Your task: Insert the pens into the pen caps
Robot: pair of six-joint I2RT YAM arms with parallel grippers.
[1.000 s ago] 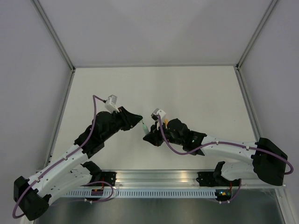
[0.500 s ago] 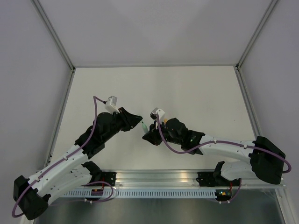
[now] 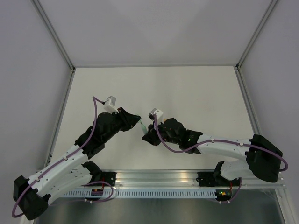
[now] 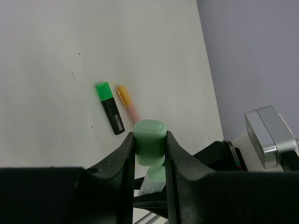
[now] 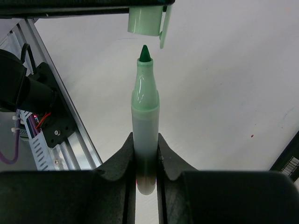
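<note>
My left gripper is shut on the pale green cap, its open end facing the right gripper. My right gripper is shut on the translucent pale green pen. The pen's green tip points at the cap, with a small gap between them. In the top view the two grippers, left and right, meet at mid-table with the pen between them. The black pen wears a bright green cap. The orange-pink pen wears an orange cap. Both lie side by side on the table.
An aluminium rail runs along the table's near edge and also shows in the right wrist view. White walls enclose the table on three sides. The black pen's barcoded end lies just right of my right gripper.
My right gripper has shifted slightly left toward the left gripper, bringing the pen's tip closer to the cap. The left arm has barely moved.
</note>
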